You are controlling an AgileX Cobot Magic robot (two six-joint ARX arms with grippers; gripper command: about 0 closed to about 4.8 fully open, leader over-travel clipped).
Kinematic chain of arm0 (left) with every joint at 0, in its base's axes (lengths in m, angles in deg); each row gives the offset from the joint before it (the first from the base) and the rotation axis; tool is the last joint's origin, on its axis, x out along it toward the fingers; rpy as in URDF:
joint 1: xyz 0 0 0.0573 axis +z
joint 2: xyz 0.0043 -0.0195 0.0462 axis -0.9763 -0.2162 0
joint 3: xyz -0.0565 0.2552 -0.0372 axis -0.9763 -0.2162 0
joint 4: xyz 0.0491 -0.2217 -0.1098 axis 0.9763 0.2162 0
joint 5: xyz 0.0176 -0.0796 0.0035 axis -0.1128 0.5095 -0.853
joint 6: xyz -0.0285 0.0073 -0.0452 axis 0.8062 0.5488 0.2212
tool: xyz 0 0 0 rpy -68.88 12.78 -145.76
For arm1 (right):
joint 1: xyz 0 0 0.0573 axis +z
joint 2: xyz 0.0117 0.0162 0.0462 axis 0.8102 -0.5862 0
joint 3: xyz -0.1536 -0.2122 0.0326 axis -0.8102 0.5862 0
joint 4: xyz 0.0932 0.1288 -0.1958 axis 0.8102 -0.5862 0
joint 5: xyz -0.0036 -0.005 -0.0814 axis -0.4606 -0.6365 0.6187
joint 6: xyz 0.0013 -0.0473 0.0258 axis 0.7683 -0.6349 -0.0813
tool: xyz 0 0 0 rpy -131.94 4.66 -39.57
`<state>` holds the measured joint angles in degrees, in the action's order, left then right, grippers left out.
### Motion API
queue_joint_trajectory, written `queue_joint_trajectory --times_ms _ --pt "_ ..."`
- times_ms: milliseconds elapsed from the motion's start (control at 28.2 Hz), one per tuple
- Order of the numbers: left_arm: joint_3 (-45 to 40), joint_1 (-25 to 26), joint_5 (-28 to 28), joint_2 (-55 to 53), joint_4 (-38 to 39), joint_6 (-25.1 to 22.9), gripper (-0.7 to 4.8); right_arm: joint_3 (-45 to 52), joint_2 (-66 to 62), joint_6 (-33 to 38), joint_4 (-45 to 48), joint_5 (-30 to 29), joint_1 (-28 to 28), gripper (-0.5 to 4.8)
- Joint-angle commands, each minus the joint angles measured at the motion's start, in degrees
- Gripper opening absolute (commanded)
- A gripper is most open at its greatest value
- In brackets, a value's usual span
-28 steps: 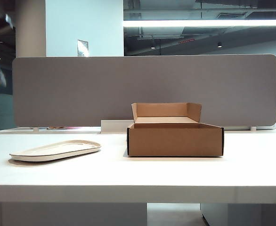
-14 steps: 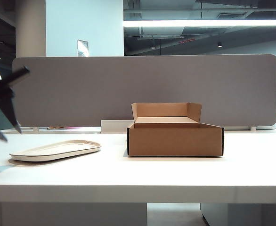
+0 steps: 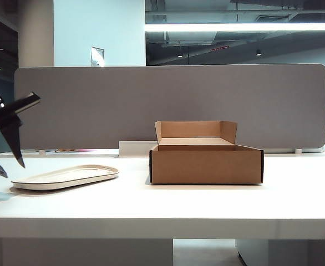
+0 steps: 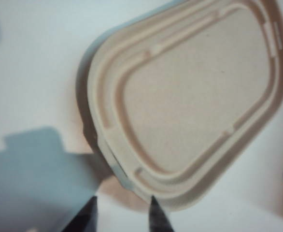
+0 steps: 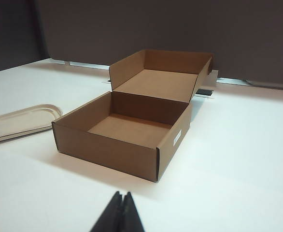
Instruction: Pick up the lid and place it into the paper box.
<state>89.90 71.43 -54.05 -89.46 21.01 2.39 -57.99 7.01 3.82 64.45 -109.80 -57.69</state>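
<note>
The off-white oblong lid (image 3: pixel 65 176) lies flat on the white table (image 3: pixel 151 205), left of the brown paper box (image 3: pixel 207 163). The box stands open with its rear flap upright and nothing inside (image 5: pixel 127 130). My left gripper (image 3: pixel 15 171) hangs at the far left, just beside the lid's left end, jaws open and holding nothing. In the left wrist view the lid (image 4: pixel 194 96) fills the frame, with the gripper (image 4: pixel 124 198) spread beside its rounded end. My right gripper (image 5: pixel 122 194) is shut and empty, well above the table in front of the box; the lid (image 5: pixel 21 121) shows beside the box.
A grey partition panel (image 3: pixel 168 105) runs along the back of the table. A low white block (image 3: pixel 133 148) sits behind the box's left corner. The table's front edge crosses the exterior view below the lid and box.
My left gripper has come down from the upper left toward the lid's left end, and its jaws have spread open. The lid, box and right gripper have not moved.
</note>
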Motion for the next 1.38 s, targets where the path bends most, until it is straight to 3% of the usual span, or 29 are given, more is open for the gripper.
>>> queue_joint_trajectory --times_ms 35,319,532,603,958,1135,1277,1383 --pt "3.69 -0.17 -0.37 -2.62 3.80 0.02 1.30 0.17 0.09 0.17 -0.11 0.09 0.00 -0.01" --pt "13.99 -0.17 -3.61 -8.39 16.65 -5.60 1.30 0.17 0.09 0.17 -3.67 0.04 0.00 -0.01" --pt "14.16 -0.22 -3.82 -10.32 16.65 -4.94 1.29 0.17 0.09 0.17 -4.11 0.07 -0.02 -0.01" --pt "14.16 -0.24 -3.72 -11.39 15.12 -2.80 1.29 0.17 0.09 0.17 -4.15 0.07 -0.02 -0.01" --pt "14.16 -0.63 -6.47 -13.07 12.87 -2.82 1.22 0.17 0.09 0.17 -4.17 0.07 -0.04 -0.01" --pt "14.14 -0.66 -7.15 -13.09 11.21 -2.82 1.04 0.17 0.09 0.17 -4.15 0.09 -0.04 -0.01" --pt "14.10 -0.74 -7.21 -13.11 10.05 -2.82 0.55 0.17 0.09 0.17 -4.15 0.09 -0.04 -0.01" --pt "14.10 -0.74 -7.06 -13.44 10.08 -2.80 0.55 0.17 0.09 0.17 -4.13 0.09 -0.04 -0.01"
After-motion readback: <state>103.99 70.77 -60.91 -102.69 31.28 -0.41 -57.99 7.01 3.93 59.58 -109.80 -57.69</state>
